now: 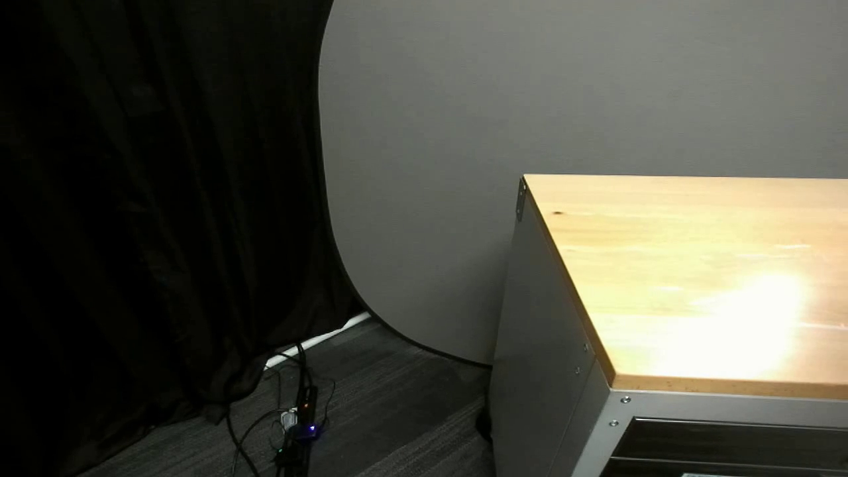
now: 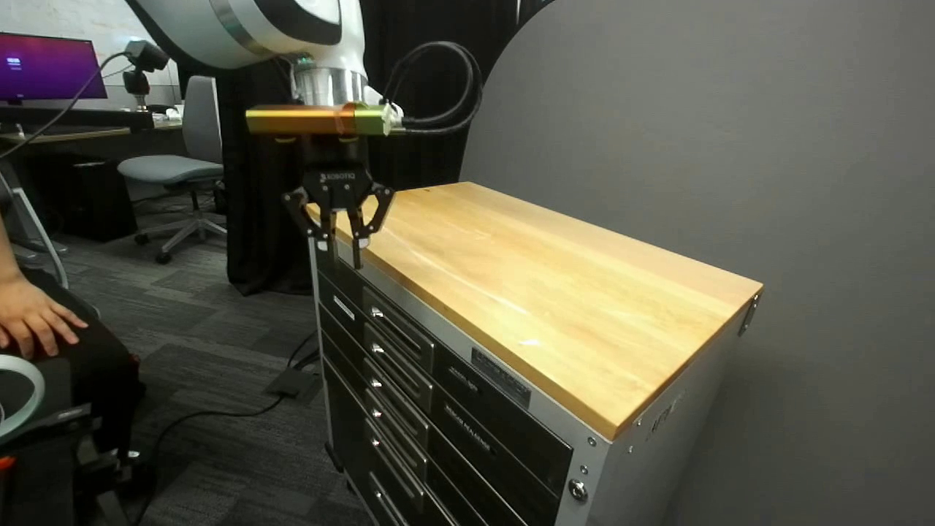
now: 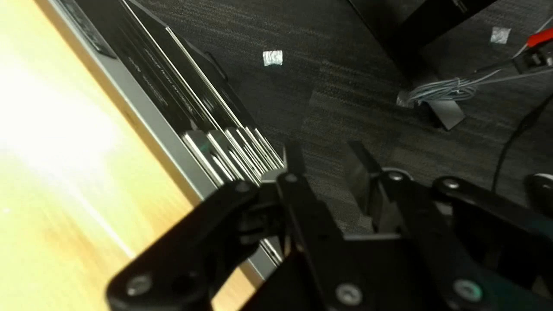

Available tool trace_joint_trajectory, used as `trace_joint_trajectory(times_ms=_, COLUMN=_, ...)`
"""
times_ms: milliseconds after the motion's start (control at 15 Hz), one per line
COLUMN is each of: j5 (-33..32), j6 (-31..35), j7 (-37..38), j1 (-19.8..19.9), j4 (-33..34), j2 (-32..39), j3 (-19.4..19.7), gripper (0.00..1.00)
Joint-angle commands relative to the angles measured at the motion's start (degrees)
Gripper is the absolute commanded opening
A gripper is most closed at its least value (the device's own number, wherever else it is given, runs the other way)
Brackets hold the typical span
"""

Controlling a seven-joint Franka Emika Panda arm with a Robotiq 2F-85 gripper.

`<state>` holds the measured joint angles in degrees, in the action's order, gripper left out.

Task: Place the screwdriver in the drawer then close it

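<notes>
Evidently, the black two-fingered gripper (image 2: 345, 257) hangs near the front edge of the light, glossy wooden top (image 2: 540, 270), fingers (image 2: 357, 253) spread apart; the wrist view shows dark carpet (image 3: 330, 134) between them. The grey metal cabinet (image 1: 540, 311) is square-cornered; its flat black drawers (image 2: 511, 427) with silver-edged handles (image 2: 400, 329) appear closed. Which drawer is meant, and where the screwdriver lies, cannot be told. Behind stands a smooth grey panel (image 1: 424, 165) with a curved dark rim; black curtain folds (image 1: 159, 199) hang beside it.

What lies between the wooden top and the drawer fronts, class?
A grey metal rail, visible in every view; an exterior view shows a dark plate on it.
</notes>
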<state>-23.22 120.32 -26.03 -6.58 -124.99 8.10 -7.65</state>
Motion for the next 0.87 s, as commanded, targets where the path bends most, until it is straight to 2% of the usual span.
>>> trace_joint_trajectory(times_ms=0, j5=-1.29, j6=-8.86, j7=-1.68, j1=-2.08, j4=8.6, j2=1.81, j3=-1.38, gripper=0.63)
trace_joint_trajectory(times_ms=267, j5=-0.92, j6=-13.04, j7=-1.84, j1=-2.46, j4=14.46, j2=3.51, j3=-1.54, gripper=0.94)
trace_joint_trajectory(times_ms=333, j5=-0.64, j6=-13.59, j7=-1.95, j1=-2.38, j4=15.53, j2=3.97, j3=-1.51, gripper=0.99)
trace_joint_trajectory(times_ms=467, j5=0.36, j6=-14.05, j7=-2.55, j1=-2.08, j4=17.13, j2=4.85, j3=-1.46, gripper=1.0)
trace_joint_trajectory(times_ms=533, j5=-0.13, j6=-11.88, j7=-1.04, j1=-2.18, j4=13.61, j2=3.08, j3=-1.55, gripper=0.98)
trace_joint_trajectory(times_ms=800, j5=-0.13, j6=-12.32, j7=-1.19, j1=-2.09, j4=15.27, j2=4.46, j3=-1.48, gripper=1.0)
